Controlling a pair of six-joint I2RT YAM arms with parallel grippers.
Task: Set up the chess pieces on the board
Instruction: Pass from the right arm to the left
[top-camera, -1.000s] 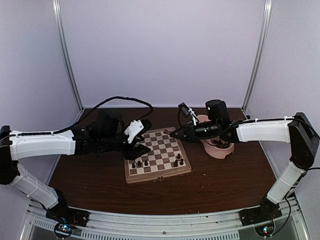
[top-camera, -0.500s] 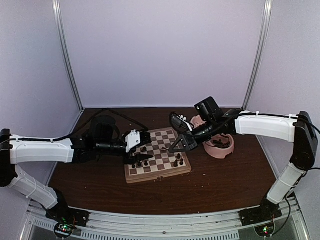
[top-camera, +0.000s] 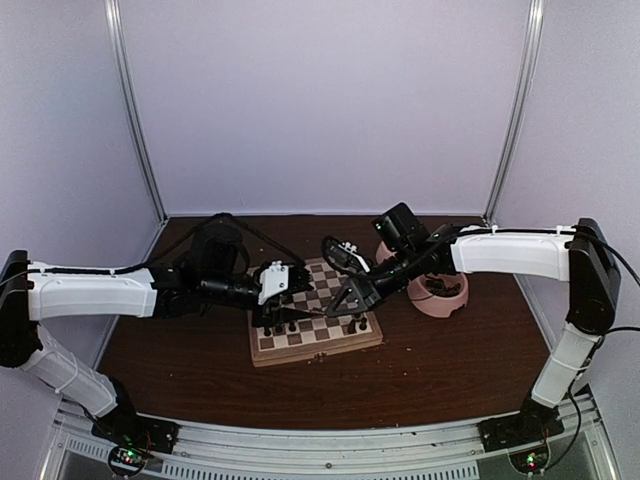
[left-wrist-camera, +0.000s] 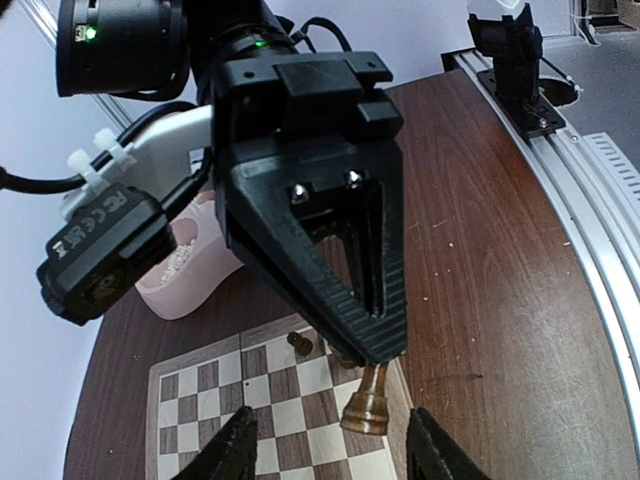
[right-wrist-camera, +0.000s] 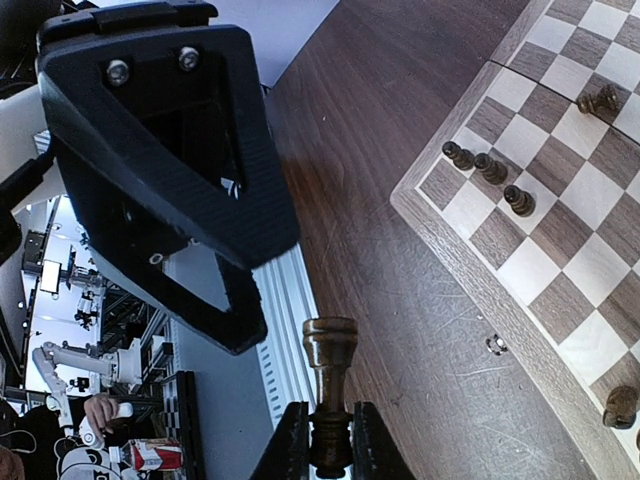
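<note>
**Concealment.** In the top view both arms cross above the board (top-camera: 300, 355). The fingertips of both hands and the squares beneath them cannot be made out there. In the left wrist view the left hand (left-wrist-camera: 332, 445) is cut off by the lower edge, and only its two finger ends show. In the right wrist view the gripped end of the held piece (right-wrist-camera: 330, 360) is buried between the fingers and cropped by the frame.

**Hand state.**
- Left hand: the fingers are set wide apart with nothing between them.
- Right hand (right-wrist-camera: 328, 440): the fingers are closed on the held piece, a single dark brown figure gripped at one end.

The left wrist view places the held piece over the edge row of the board, tilted. Contact with the board cannot be confirmed.

**Containers.** The pink double bowl (left-wrist-camera: 190, 285) stands on the worktop (top-camera: 450, 360) near the right side of the board. One compartment holds cream-white pieces (left-wrist-camera: 183, 255). The other compartment is hidden behind the right arm. In the top view the contents are too small to identify.

**Board.** Dark pieces (right-wrist-camera: 490, 170) stand on the board. Three form a row near one corner, and a few more stand singly elsewhere.
</note>
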